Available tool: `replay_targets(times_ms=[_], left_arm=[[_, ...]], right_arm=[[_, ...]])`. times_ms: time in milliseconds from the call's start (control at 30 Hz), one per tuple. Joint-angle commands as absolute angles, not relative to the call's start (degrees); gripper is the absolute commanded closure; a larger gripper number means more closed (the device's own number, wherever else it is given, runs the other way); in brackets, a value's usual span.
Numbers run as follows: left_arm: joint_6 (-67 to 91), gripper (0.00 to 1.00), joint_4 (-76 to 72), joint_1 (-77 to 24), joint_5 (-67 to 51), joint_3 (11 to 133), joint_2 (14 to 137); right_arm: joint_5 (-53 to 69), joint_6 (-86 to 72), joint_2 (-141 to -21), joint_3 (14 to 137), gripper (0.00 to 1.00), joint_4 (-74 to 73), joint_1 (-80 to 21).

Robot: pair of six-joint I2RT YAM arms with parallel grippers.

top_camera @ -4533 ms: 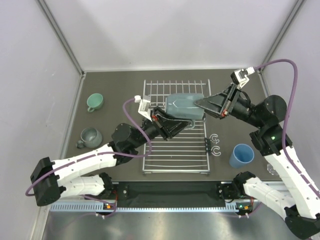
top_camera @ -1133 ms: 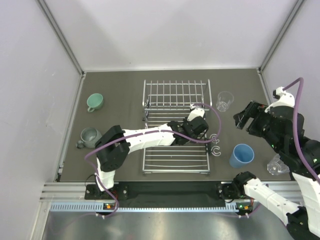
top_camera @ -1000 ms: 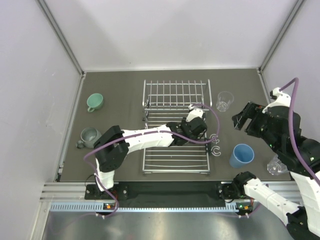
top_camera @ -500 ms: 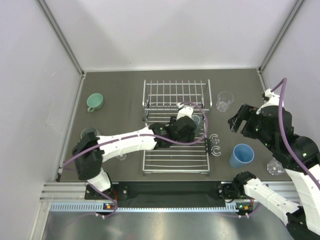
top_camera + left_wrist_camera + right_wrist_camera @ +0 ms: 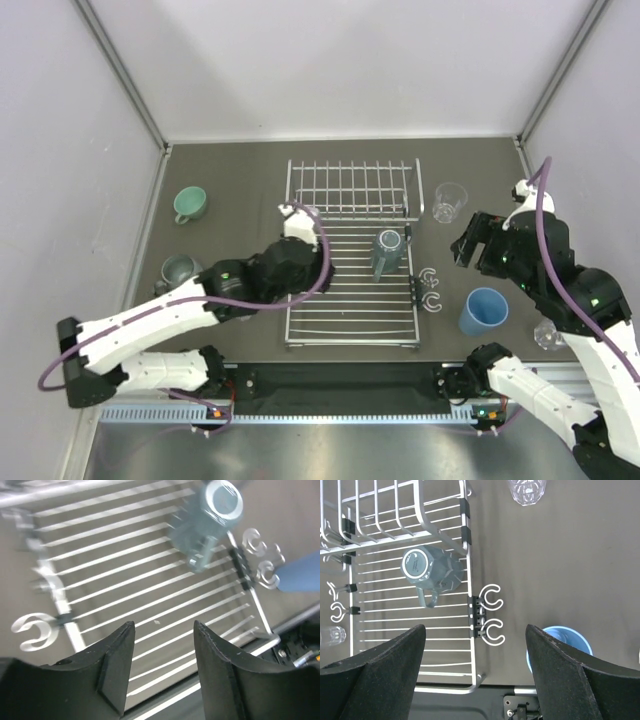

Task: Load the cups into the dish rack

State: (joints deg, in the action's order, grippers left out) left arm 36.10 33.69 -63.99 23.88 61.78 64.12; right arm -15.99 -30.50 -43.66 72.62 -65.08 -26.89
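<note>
Grey-blue mug (image 5: 388,252) stands on the dish rack (image 5: 340,300), flat grid, right side, apparently mouth-down, prob. to drain. Left gripper (image 5: 162,630) and right gripper (image 5: 475,630) hover w/ fingers apart, nothing held. Mint-green mug (image 5: 189,204) and clear tumbler (image 5: 449,201) not yet loaded.
</note>
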Motion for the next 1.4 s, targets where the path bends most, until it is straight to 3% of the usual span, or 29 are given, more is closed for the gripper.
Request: replay_targets(times_ms=[0,100,200,300,600,833,1100,1367], left_arm=[[34.20,0.45,42.86,-61.10,29.17,62.57,58.81],[29.38,0.51,44.82,-51.71,25.77,64.51,56.43],[24.11,0.51,45.52,-36.88,20.66,67.40,55.02],[20.31,0.51,45.27,-29.30,20.48,71.18,55.81],[23.89,0.50,41.49,-5.56,14.23,74.53,66.96],[29.26,0.49,48.07,-2.37,27.77,79.80,81.28],[33.40,0.53,43.95,-1.24,33.31,67.60,78.93],[37.79,0.53,45.01,3.60,32.87,66.10,82.35]], right_arm=[[-16.61,-28.57,-44.12,72.33,0.19,-61.97,-27.33],[-16.70,-28.21,-44.21,72.07,0.19,-61.79,-27.33],[-16.53,-27.95,-44.12,71.90,0.19,-61.70,-27.33],[-16.00,-28.13,-44.12,72.24,0.19,-61.87,-27.33],[-14.50,-28.04,-44.56,73.56,0.19,-61.96,-27.33],[-13.53,-26.99,-45.70,73.83,0.18,-61.44,-27.33],[-13.80,-26.28,-45.97,73.92,0.18,-61.61,-27.33],[-13.19,-26.45,-45.70,72.51,0.18,-60.82,-27.33]])
